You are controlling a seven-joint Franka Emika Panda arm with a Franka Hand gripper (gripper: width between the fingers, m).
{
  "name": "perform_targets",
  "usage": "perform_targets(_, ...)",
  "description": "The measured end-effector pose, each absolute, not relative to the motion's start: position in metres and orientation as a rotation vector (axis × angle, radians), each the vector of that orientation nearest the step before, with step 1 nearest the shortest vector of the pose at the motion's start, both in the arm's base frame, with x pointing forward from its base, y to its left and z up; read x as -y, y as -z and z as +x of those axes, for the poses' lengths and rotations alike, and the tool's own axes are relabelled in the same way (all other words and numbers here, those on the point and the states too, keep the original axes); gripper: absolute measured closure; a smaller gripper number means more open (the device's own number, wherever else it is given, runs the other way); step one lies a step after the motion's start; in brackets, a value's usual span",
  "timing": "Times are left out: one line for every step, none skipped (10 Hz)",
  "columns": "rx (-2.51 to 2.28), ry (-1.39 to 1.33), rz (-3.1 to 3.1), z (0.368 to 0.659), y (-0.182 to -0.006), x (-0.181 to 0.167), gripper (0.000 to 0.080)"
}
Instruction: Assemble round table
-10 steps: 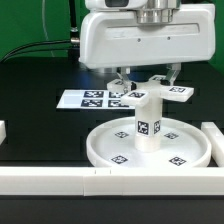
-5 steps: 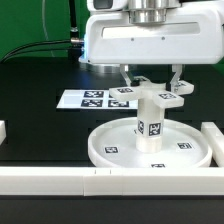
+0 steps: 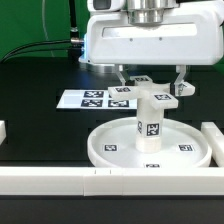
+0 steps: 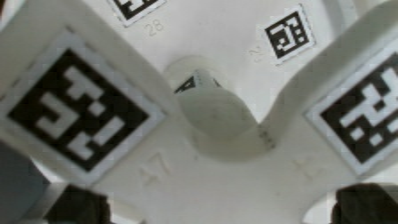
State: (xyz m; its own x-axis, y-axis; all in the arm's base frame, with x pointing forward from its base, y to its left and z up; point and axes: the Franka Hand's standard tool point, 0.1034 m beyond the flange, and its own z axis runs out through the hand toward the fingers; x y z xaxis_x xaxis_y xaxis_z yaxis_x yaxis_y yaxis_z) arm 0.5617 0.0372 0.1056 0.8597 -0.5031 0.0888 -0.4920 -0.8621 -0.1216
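Exterior view: disc (image 3: 150,143) flat on the black table (image 3: 40,120), rim up, tags on its floor. Leg (image 3: 148,119) upright at the disc's centre, one tag facing the camera. Foot (image 3: 160,92) right at the top of the leg, its tagged arms spreading out to either side; impossible to tell whether seated or just resting on it. Gripper (image 3: 152,82) directly above the leg, fingers (image 3: 182,84) coming down on both sides of the foot, jaws open around the foot as far as can be seen. Marker board (image 3: 95,98) flat on the table behind the disc, toward the exterior view's left. White border blocks (image 3: 60,180) in front of the disc, along the near edge, and another beside the disc at the exterior view's right.

Wrist view: foot (image 4: 196,120) filling the picture, two broad arms with large tags either side of a rounded central hub. Bits of the disc (image 4: 285,30) floor with tags beyond the foot, between its arms. Dark finger tip (image 4: 374,195) at the picture's corner, close against the foot.
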Motion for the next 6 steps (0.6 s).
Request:
perform_targets(-0.777, 0.159, -2.935, 0.561, -0.121, -0.036, 0.0155)
perform_targets(-0.778, 0.146, -2.929, 0.560, -0.132, -0.036, 0.0155)
perform_targets(-0.777, 0.153, -2.929, 0.561, -0.131, -0.036, 0.0151)
perform_targets(-0.777, 0.149, -2.930, 0.561, -0.130, -0.036, 0.0150)
perform_targets(-0.777, 0.150, -2.930, 0.561, -0.130, -0.036, 0.0150)
perform_targets(-0.777, 0.150, -2.930, 0.561, -0.130, -0.036, 0.0150)
